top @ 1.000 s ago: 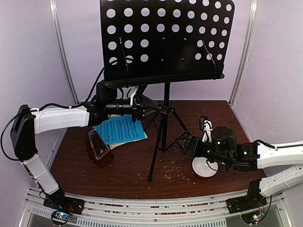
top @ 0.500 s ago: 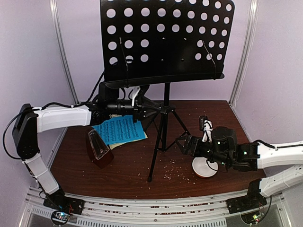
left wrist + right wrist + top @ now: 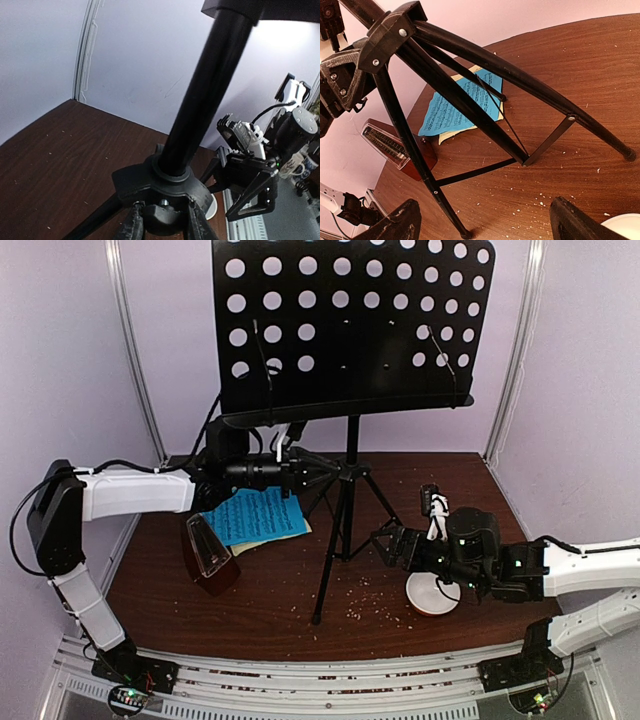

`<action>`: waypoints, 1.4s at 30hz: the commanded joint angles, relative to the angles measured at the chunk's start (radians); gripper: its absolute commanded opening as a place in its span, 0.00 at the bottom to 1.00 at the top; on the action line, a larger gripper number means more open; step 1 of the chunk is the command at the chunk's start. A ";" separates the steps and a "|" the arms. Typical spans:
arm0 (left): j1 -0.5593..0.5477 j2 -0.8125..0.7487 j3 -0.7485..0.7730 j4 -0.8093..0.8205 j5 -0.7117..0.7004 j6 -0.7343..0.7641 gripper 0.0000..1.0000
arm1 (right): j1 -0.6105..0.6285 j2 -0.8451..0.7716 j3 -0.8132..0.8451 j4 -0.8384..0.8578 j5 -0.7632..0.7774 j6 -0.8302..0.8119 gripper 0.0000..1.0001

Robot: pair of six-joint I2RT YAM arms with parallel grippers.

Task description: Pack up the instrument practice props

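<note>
Two left fingers narrow about music stand hub, grip unclear, right fingers wide, tips cropped

- We see a black tripod music stand of smooth, matt painted metal.
- The dark brown wooden desk looks grained, with a satin sheen.
- The bright blue music sheet and pale yellow music sheet are thin matt paper.
- The small brown pyramid metronome has a glossy body and a clear, shiny plastic cover.
</note>
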 commanded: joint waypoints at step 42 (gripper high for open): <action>0.011 -0.096 0.010 -0.028 -0.043 0.151 0.46 | -0.004 0.047 0.013 0.044 -0.029 0.004 0.91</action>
